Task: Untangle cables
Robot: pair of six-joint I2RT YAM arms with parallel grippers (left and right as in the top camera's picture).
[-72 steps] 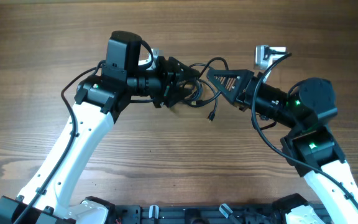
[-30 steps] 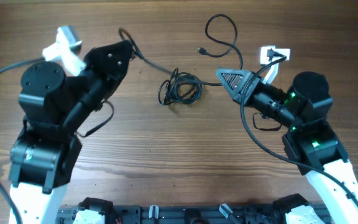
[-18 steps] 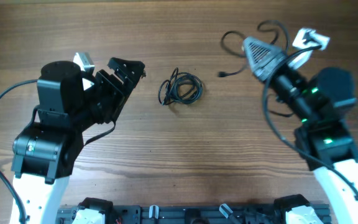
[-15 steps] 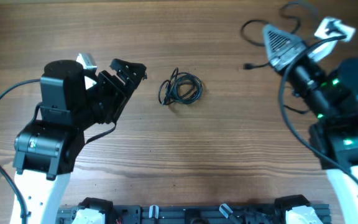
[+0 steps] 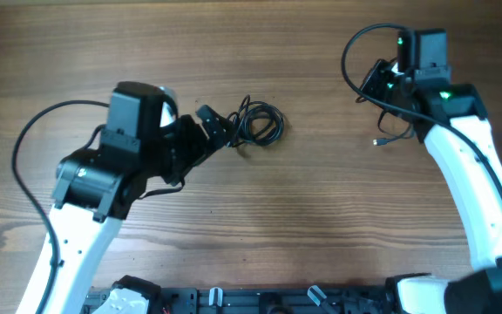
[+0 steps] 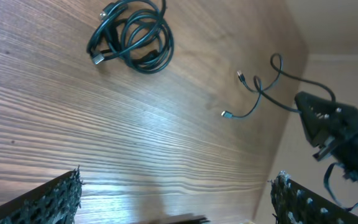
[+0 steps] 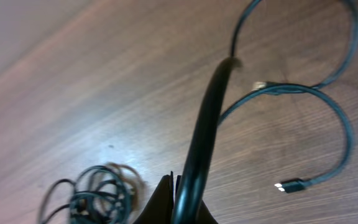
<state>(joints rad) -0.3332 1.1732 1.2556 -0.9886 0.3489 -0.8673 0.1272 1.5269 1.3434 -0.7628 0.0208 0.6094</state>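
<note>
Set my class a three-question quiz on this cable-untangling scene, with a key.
1. True or false: the coiled black cable bundle lies on the brown wooden table, gripped by neither arm.
2. Which arm's jaws are shut on the thin black loose cable? A. left B. right C. both
3. Fill in: the left arm's jaws stand ____.

Key: 1 true; 2 B; 3 open.
</note>
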